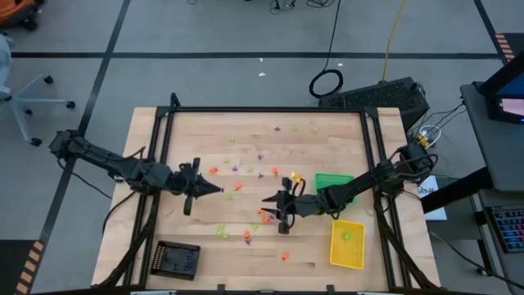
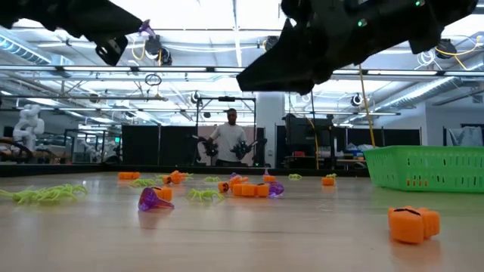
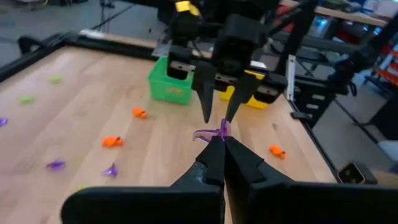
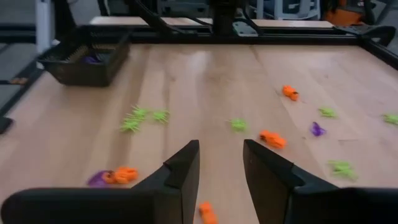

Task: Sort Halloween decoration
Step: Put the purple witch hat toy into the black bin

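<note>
pinching a small purple trinket (image 3: 213, 132) with curled, ribbon-like arms between its closed fingertips, the left gripper (image 3: 222, 142) hangs above the middle of the wooden table (image 1: 180, 135). facing it over the table's centre, the right gripper (image 4: 220, 163) hovers with its fingers parted and nothing between them. tiny orange pumpkins (image 2: 408, 223), lime green spiders (image 4: 134, 118) and other purple pieces (image 2: 153, 199) lie scattered across the table, near the green tray (image 1: 329, 179), the yellow tray (image 1: 346, 244) and the black tray (image 1: 176, 260).

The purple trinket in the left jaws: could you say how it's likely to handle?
The purple trinket, pinched at the left gripper tips, looks thin and probably very light. Its curled arms suggest some flex. Held by so little, it might slip or twist.
</note>
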`<act>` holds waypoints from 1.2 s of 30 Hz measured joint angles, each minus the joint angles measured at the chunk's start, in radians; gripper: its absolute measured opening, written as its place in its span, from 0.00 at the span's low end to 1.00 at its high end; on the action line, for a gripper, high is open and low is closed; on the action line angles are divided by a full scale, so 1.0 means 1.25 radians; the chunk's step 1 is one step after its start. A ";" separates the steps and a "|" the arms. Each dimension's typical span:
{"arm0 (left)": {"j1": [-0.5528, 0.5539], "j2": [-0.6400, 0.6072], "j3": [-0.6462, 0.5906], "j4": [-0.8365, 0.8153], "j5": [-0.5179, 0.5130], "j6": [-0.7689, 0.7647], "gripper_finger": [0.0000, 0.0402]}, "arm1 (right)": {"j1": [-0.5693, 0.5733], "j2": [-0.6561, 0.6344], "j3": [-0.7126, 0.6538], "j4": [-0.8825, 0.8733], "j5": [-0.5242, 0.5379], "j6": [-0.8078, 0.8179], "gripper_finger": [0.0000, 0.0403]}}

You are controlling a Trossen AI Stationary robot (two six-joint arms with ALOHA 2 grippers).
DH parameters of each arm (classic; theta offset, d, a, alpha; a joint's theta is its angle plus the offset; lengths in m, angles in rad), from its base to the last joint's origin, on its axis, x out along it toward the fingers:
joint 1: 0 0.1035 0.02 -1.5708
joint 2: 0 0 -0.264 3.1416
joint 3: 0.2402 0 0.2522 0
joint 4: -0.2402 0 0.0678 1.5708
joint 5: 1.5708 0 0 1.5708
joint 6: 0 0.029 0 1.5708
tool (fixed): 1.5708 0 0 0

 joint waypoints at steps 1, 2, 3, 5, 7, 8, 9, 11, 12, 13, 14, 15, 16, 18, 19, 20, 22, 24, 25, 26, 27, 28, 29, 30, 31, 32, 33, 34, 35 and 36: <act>-0.015 0.002 -0.003 0.000 -0.009 0.011 0.00 | 0.006 0.000 0.000 0.004 0.000 0.007 0.27; -0.029 0.004 -0.005 0.000 -0.021 0.019 0.00 | 0.012 0.000 0.000 0.008 0.000 0.011 0.27; -0.041 0.005 -0.008 0.001 -0.032 0.024 0.00 | 0.017 0.000 0.000 0.013 0.000 0.013 0.27; -0.064 0.006 -0.017 0.032 -0.052 0.038 0.00 | 0.024 0.000 0.000 0.023 0.000 0.013 0.27; -0.082 0.010 -0.031 0.083 -0.065 0.058 0.00 | 0.028 0.000 0.000 0.028 0.000 0.012 0.27; -0.090 0.010 -0.039 0.105 -0.067 0.064 0.00 | 0.028 0.000 0.000 0.028 0.000 0.012 0.27; -0.097 0.014 -0.045 0.124 -0.068 0.073 0.00 | 0.028 0.000 0.000 0.028 0.000 0.012 0.27; -0.110 0.020 -0.054 0.144 -0.071 0.082 0.00 | 0.027 0.000 0.000 0.028 0.001 0.012 0.27; -0.115 0.024 -0.054 0.142 -0.077 0.085 0.00 | 0.027 0.000 0.000 0.028 0.001 0.012 0.27; -0.121 0.031 -0.054 0.144 -0.083 0.086 0.00 | 0.027 0.000 0.000 0.028 0.001 0.012 0.27; -0.125 0.038 -0.054 0.144 -0.090 0.090 0.00 | 0.027 0.000 0.000 0.028 0.001 0.011 0.27; -0.130 0.044 -0.054 0.144 -0.094 0.101 0.00 | 0.027 0.000 0.000 0.028 0.001 0.010 0.27; -0.135 0.052 -0.054 0.145 -0.096 0.109 0.00 | 0.027 0.000 0.000 0.028 0.002 0.009 0.27; -0.141 0.064 -0.054 0.146 -0.099 0.124 0.00 | 0.028 0.000 0.000 0.028 0.002 0.009 0.27; -0.144 0.071 -0.054 0.147 -0.102 0.133 0.00 | 0.027 0.000 0.000 0.027 0.003 0.009 0.27; -0.146 0.075 -0.054 0.148 -0.104 0.153 0.00 | 0.027 0.000 0.000 0.028 0.005 0.009 0.27; -0.146 0.081 -0.054 0.147 -0.104 0.223 0.00 | 0.027 0.000 0.000 0.028 0.005 0.014 0.27; -0.146 0.083 -0.054 0.148 -0.090 0.313 0.00 | 0.030 0.000 0.000 0.029 0.005 0.024 0.27; -0.146 0.084 -0.054 0.148 -0.082 0.358 0.00 | 0.032 0.000 0.000 0.030 0.006 0.031 0.27; -0.146 0.084 -0.054 0.148 -0.076 0.400 0.00 | 0.035 0.003 0.000 0.036 0.007 0.034 0.27; -0.147 0.084 -0.054 0.148 -0.071 0.436 0.00 | 0.038 0.008 0.000 0.045 0.007 0.035 0.27; -0.147 0.084 -0.054 0.148 -0.067 0.470 0.00 | 0.042 0.014 0.000 0.052 0.008 0.033 0.27; -0.147 0.084 -0.054 0.147 -0.066 0.505 0.00 | 0.044 0.023 0.000 0.062 0.007 0.029 0.27; -0.147 0.084 -0.054 0.147 -0.065 0.544 0.00 | 0.047 0.033 0.000 0.075 0.006 0.025 0.27; -0.147 0.084 -0.054 0.146 -0.065 0.590 0.00 | 0.049 0.043 0.000 0.087 0.005 0.022 0.27; -0.147 0.084 -0.054 0.144 -0.065 0.638 0.00 | 0.050 0.052 0.000 0.099 0.005 0.022 0.27; -0.147 0.084 -0.054 0.143 -0.065 0.693 0.00 | 0.050 0.060 0.000 0.109 0.004 0.023 0.27; -0.147 0.084 -0.054 0.143 -0.065 0.750 0.00 | 0.049 0.068 0.000 0.117 0.003 0.028 0.27; -0.147 0.084 -0.054 0.144 -0.065 0.805 0.00 | 0.049 0.076 0.000 0.124 0.003 0.037 0.27; -0.147 0.084 -0.054 0.144 -0.065 0.854 0.00 | 0.049 0.081 0.000 0.125 0.003 0.042 0.27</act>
